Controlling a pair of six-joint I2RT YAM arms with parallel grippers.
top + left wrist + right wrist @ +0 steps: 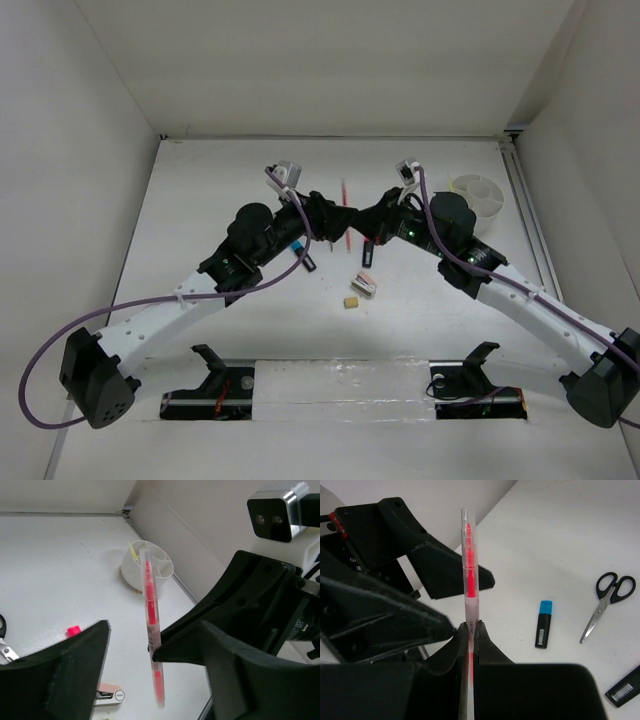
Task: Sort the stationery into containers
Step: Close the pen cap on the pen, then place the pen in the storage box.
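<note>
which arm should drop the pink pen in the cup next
Right. The right gripper is shut on the pink pen, while the left gripper is open. The white cup stands on the right arm's side of the table, so the right arm's reach looks shorter.

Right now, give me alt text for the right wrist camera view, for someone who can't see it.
The right gripper is shut on a pink pen, holding it upright, with the open left gripper close at its left. On the white table beyond lie a blue-and-black highlighter and black-handled scissors.
</note>
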